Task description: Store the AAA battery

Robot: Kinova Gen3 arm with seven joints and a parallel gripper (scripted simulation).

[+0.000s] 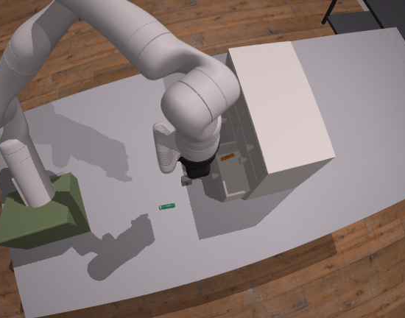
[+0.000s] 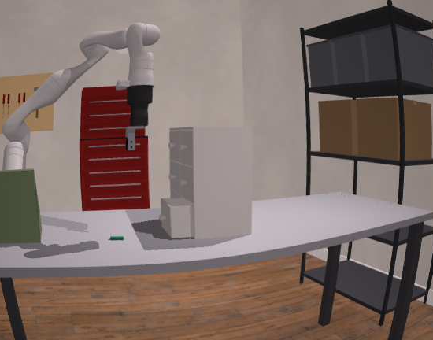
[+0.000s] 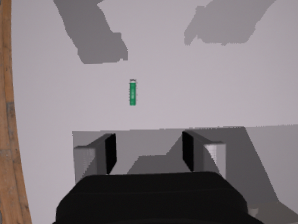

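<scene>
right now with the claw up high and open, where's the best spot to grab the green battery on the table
Probably at mid-length, coming straight down from above. The green battery lies flat on the table, apart from the chest, with bare surface on both long sides for the fingers. Turn the open claw so it closes across the thin round body, not end to end.
</scene>
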